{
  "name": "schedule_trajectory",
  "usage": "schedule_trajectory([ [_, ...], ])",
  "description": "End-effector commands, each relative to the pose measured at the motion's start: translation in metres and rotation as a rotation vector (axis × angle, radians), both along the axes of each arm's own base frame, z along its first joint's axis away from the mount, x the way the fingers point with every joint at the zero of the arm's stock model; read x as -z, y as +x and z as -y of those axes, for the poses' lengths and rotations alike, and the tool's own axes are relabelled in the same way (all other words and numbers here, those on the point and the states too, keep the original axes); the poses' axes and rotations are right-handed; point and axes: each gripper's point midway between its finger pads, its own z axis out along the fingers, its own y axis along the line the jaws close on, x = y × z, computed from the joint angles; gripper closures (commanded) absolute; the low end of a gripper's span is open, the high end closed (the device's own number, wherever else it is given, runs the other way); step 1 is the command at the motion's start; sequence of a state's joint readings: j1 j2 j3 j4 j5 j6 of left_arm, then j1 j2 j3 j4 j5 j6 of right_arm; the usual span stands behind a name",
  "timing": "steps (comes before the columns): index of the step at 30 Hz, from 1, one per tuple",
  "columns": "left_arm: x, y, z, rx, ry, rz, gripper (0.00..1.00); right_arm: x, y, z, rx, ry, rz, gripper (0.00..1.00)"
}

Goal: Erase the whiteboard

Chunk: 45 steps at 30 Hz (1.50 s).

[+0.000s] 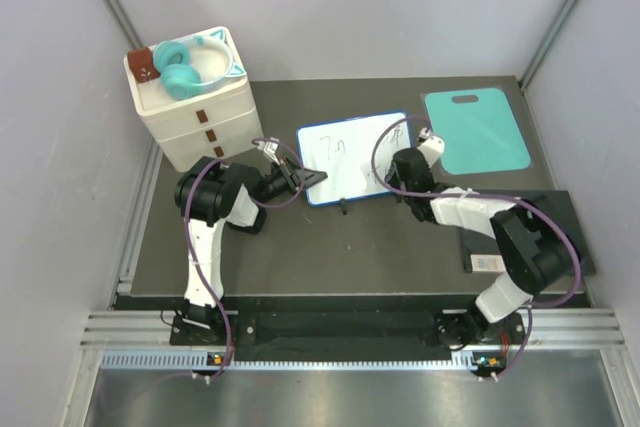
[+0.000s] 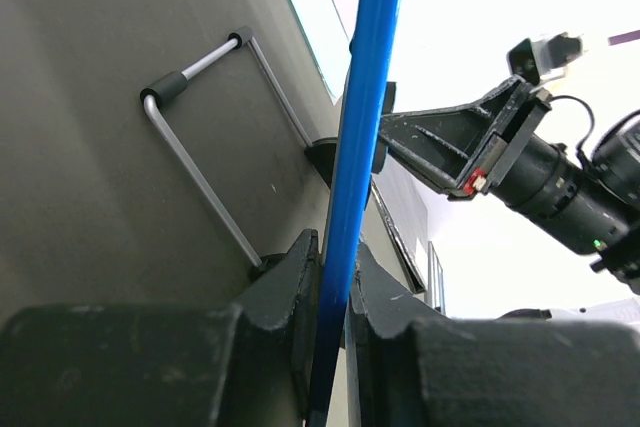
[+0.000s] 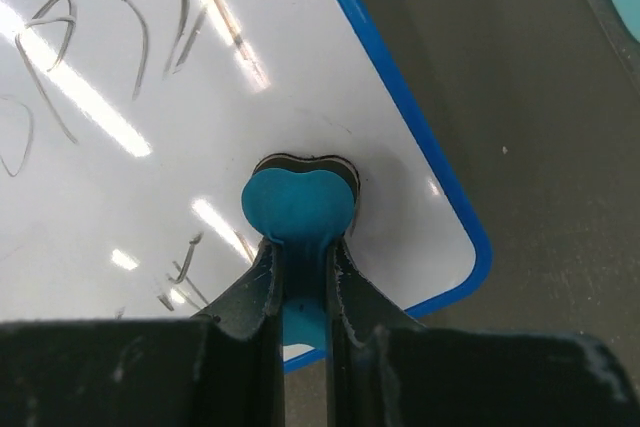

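The whiteboard (image 1: pixel 350 155), white with a thin blue rim and black scribbles, sits at the middle of the dark mat. My left gripper (image 1: pixel 300 179) is shut on its left blue rim (image 2: pixel 352 147); the wire stand (image 2: pixel 200 137) shows beneath the board. My right gripper (image 1: pixel 397 169) is shut on a teal heart-shaped eraser (image 3: pixel 298 205), pressed onto the board surface (image 3: pixel 150 97) near its right corner. Scribbles (image 3: pixel 140 7) lie left of the eraser, and the right gripper also shows in the left wrist view (image 2: pixel 490 147).
A white drawer unit (image 1: pixel 195 97) with teal headphones (image 1: pixel 195 65) stands at the back left. A teal mat with a handle slot (image 1: pixel 475 132) lies at the back right. A dark tray (image 1: pixel 530 237) lies under the right arm.
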<state>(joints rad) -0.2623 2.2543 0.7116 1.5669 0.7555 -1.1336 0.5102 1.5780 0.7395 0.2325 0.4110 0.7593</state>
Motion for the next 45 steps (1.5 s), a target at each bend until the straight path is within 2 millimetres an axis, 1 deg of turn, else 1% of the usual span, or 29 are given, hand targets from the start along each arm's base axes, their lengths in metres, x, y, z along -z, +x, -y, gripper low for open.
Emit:
schedule_trajectory([
  [1, 0.061, -0.038, -0.010, 0.025, 0.052, -0.085, 1.00, 0.078, -0.054, -0.029, -0.165, -0.206, -0.280, 1.00],
  [2, 0.061, -0.038, -0.010, 0.025, 0.051, -0.086, 1.00, 0.082, -0.060, -0.043, -0.201, -0.212, -0.285, 1.00],
  [4, 0.061, -0.038, -0.010, 0.025, 0.051, -0.086, 1.00, 0.090, -0.061, -0.063, -0.234, -0.222, -0.293, 1.00],
  [5, 0.061, -0.038, -0.010, 0.025, 0.051, -0.086, 1.00, 0.092, -0.067, -0.079, -0.276, -0.226, -0.290, 1.00],
  [6, 0.060, -0.038, -0.010, 0.026, 0.050, -0.083, 1.00, 0.094, -0.070, -0.089, -0.298, -0.231, -0.292, 1.00],
  [7, 0.060, -0.038, -0.010, 0.028, 0.051, -0.084, 1.00, 0.096, -0.067, -0.102, -0.313, -0.230, -0.286, 1.00],
  [8, 0.060, -0.038, -0.010, 0.028, 0.051, -0.084, 1.00, 0.096, -0.074, -0.117, -0.350, -0.229, -0.284, 1.00],
  [10, 0.061, -0.038, -0.010, 0.026, 0.051, -0.086, 1.00, 0.098, -0.072, -0.135, -0.371, -0.202, -0.287, 1.00],
  [11, 0.061, -0.039, -0.010, 0.029, 0.051, -0.086, 1.00, 0.099, -0.072, -0.140, -0.370, -0.185, -0.293, 1.00],
  [12, 0.060, -0.039, -0.009, 0.029, 0.051, -0.084, 1.00, 0.102, -0.075, -0.137, -0.364, -0.188, -0.315, 1.00],
  [14, 0.060, -0.039, -0.009, 0.031, 0.051, -0.086, 1.00, 0.100, -0.071, -0.134, -0.339, -0.196, -0.309, 1.00],
  [17, 0.060, -0.039, -0.010, 0.029, 0.051, -0.084, 1.00, 0.099, -0.066, -0.114, -0.283, -0.198, -0.320, 1.00],
  [18, 0.060, -0.039, -0.010, 0.032, 0.051, -0.086, 1.00, 0.104, -0.063, -0.095, -0.245, -0.199, -0.337, 1.00],
  [19, 0.060, -0.039, -0.010, 0.032, 0.049, -0.084, 1.00, 0.103, -0.062, -0.088, -0.226, -0.187, -0.337, 1.00],
  [20, 0.059, -0.039, -0.010, 0.032, 0.049, -0.084, 1.00, 0.097, -0.057, -0.079, -0.201, -0.171, -0.324, 1.00],
  [21, 0.059, -0.039, -0.010, 0.032, 0.049, -0.084, 1.00, 0.103, -0.062, -0.064, -0.182, -0.178, -0.342, 1.00],
  [22, 0.059, -0.039, -0.010, 0.031, 0.049, -0.084, 1.00, 0.101, -0.056, -0.047, -0.134, -0.170, -0.340, 1.00],
  [23, 0.059, -0.039, -0.010, 0.032, 0.050, -0.084, 1.00, 0.099, -0.055, -0.038, -0.112, -0.167, -0.336, 1.00],
  [24, 0.059, -0.040, -0.010, 0.033, 0.050, -0.084, 1.00, 0.098, -0.059, -0.026, -0.095, -0.166, -0.339, 1.00],
  [25, 0.059, -0.039, -0.010, 0.031, 0.052, -0.080, 1.00, 0.094, -0.054, -0.014, -0.055, -0.160, -0.330, 1.00],
  [28, 0.056, -0.040, -0.009, 0.031, 0.054, -0.068, 1.00, 0.081, -0.053, 0.007, 0.005, -0.151, -0.299, 1.00],
  [30, 0.054, -0.041, -0.010, 0.031, 0.058, -0.060, 1.00, 0.075, -0.053, 0.017, 0.034, -0.158, -0.282, 1.00],
  [34, 0.050, -0.042, -0.008, 0.042, 0.061, -0.041, 1.00, 0.055, -0.047, 0.036, 0.095, -0.189, -0.253, 1.00],
  [35, 0.051, -0.043, -0.007, 0.045, 0.062, -0.041, 1.00, 0.054, -0.044, 0.045, 0.120, -0.182, -0.255, 1.00],
  [37, 0.050, -0.043, -0.007, 0.045, 0.063, -0.037, 1.00, 0.052, -0.040, 0.052, 0.130, -0.145, -0.262, 1.00],
  [38, 0.049, -0.044, -0.007, 0.047, 0.063, -0.036, 1.00, 0.054, -0.037, 0.065, 0.159, -0.125, -0.274, 1.00],
  [40, 0.050, -0.043, -0.007, 0.045, 0.063, -0.036, 1.00, 0.057, -0.034, 0.068, 0.155, -0.071, -0.284, 1.00],
  [43, 0.050, -0.045, -0.005, 0.053, 0.063, -0.036, 1.00, 0.055, -0.028, 0.078, 0.163, -0.079, -0.285, 1.00],
  [45, 0.050, -0.044, -0.006, 0.050, 0.063, -0.034, 1.00, 0.051, -0.020, 0.075, 0.149, -0.085, -0.277, 1.00],
])
